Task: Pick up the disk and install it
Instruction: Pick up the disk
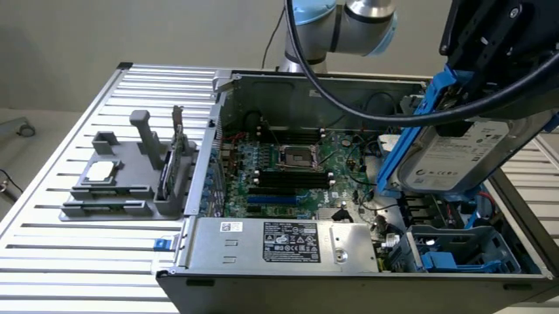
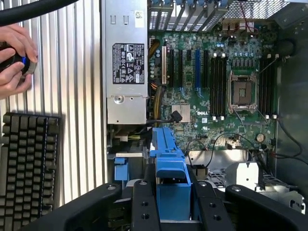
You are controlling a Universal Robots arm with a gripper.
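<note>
Above the open computer case point(image 1: 349, 85), the claw point(image 2: 173, 192) grips the disk point(image 1: 454, 157) by its blue frame point(image 2: 167, 144); it seems heavy, stiff and breakable.

The claw point(image 2: 174, 207) hid most of the disk point(image 2: 169, 159); the picture's edge cut off a hand point(image 2: 13, 57) and a keyboard point(image 2: 29, 163).

Silver-grey metal robot arm joint point(image 1: 367, 18) with pale blue plastic cap point(image 1: 310, 10), thick black cable point(image 1: 302, 62), matte black end effector point(image 2: 173, 207), flat black fingers point(image 2: 144, 209) with round screw holes.
</note>
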